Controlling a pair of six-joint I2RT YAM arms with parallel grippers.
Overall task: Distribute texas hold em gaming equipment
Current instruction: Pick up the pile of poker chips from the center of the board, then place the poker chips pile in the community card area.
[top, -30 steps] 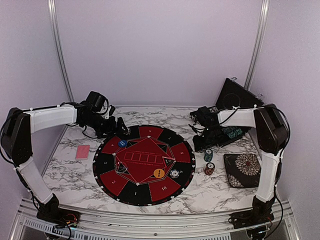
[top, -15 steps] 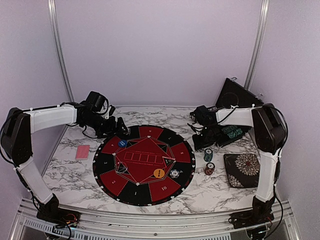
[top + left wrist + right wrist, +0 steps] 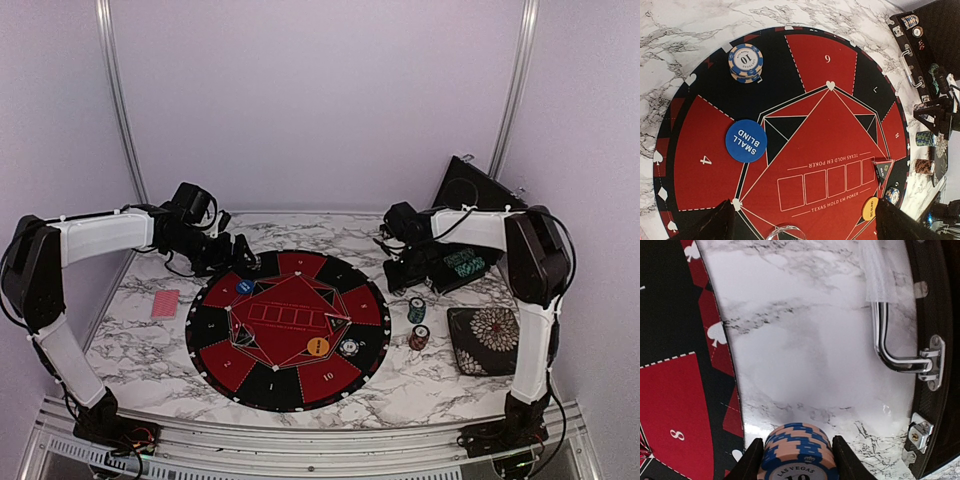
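Observation:
My right gripper (image 3: 797, 462) is shut on a small stack of blue-and-peach poker chips (image 3: 797, 450), held above the marble between the round mat's right rim and the black case. In the top view it (image 3: 397, 250) hangs left of the case. My left gripper (image 3: 800, 231) is open and empty over the mat's far left part (image 3: 245, 260). Below it lie a blue-and-peach "10" chip stack (image 3: 745, 62), the blue SMALL BLIND disc (image 3: 745, 141) and an orange disc (image 3: 870, 208). A teal chip stack (image 3: 416, 310) and a red-brown one (image 3: 419, 337) stand right of the mat. A pink-backed card (image 3: 165, 303) lies left of it.
The red-and-black round mat (image 3: 262, 372) fills the table's middle, with a chip (image 3: 347, 348) near its right rim. The open black case (image 3: 462, 268) sits at the back right, its chrome handle (image 3: 897, 340) near my right gripper. The flower-patterned tray (image 3: 485, 340) lies in front of it.
My right gripper has moved slightly back and to the left, carrying the chip stack. The left arm has not moved.

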